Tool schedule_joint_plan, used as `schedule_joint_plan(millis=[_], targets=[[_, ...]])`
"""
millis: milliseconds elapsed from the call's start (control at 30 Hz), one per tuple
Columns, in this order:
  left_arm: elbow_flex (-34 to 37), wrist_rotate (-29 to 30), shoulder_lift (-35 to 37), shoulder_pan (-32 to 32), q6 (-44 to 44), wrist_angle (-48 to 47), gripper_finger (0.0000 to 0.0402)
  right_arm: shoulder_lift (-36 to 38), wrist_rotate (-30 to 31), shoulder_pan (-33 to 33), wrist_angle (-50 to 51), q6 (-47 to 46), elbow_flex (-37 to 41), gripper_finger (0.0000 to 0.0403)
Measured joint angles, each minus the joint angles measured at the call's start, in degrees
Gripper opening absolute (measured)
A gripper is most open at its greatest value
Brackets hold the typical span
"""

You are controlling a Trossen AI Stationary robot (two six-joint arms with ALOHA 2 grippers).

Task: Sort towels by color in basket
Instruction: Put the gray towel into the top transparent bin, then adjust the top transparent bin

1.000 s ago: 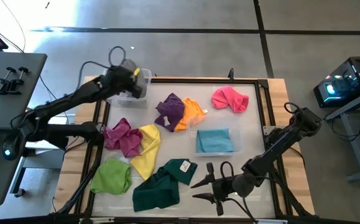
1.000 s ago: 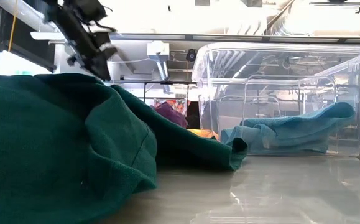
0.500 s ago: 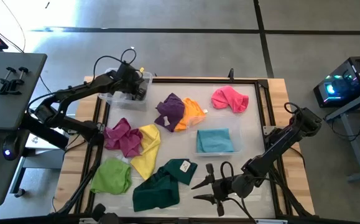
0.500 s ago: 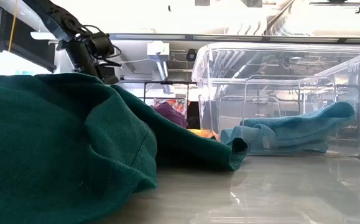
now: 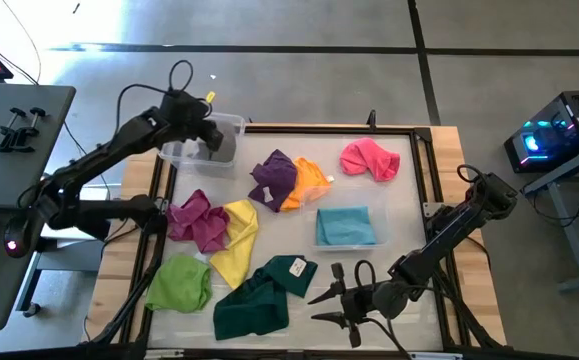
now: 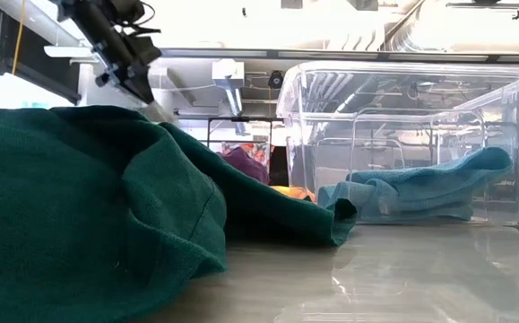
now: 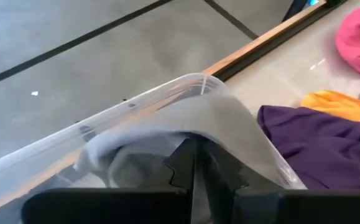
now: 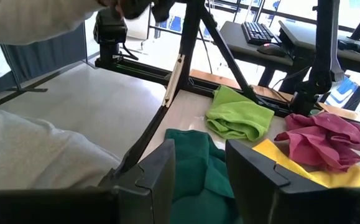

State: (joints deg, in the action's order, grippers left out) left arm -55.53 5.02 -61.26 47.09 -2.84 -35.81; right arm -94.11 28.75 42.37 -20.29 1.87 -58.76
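From above, the left gripper [image 5: 212, 140] is hanging over the clear bin [image 5: 231, 124] at the table's far left corner. Its wrist camera is showing fingers pinched on the grey towel [image 7: 229, 127], directly beneath. The right gripper [image 8: 198, 165] is waiting with fingers apart.

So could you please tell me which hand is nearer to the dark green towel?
The right hand: it sits just beside the dark green towel at the table's near edge. The left hand is far off, at the clear bin in the far left corner.
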Motion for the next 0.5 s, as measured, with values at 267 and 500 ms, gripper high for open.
schedule_joint_plan(millis=[267, 500], targets=[[0.04, 2.54, 1.41, 0.21, 0.05, -4.48, 0.007, 0.0, 0.0, 0.02, 0.83, -1.0, 0.0, 0.0138], [2.08, -0.22, 1.72, -0.92, -0.1, -4.37, 0.0128, 0.0, -0.62, 0.02, 1.18, -1.0, 0.0, 0.0138]])
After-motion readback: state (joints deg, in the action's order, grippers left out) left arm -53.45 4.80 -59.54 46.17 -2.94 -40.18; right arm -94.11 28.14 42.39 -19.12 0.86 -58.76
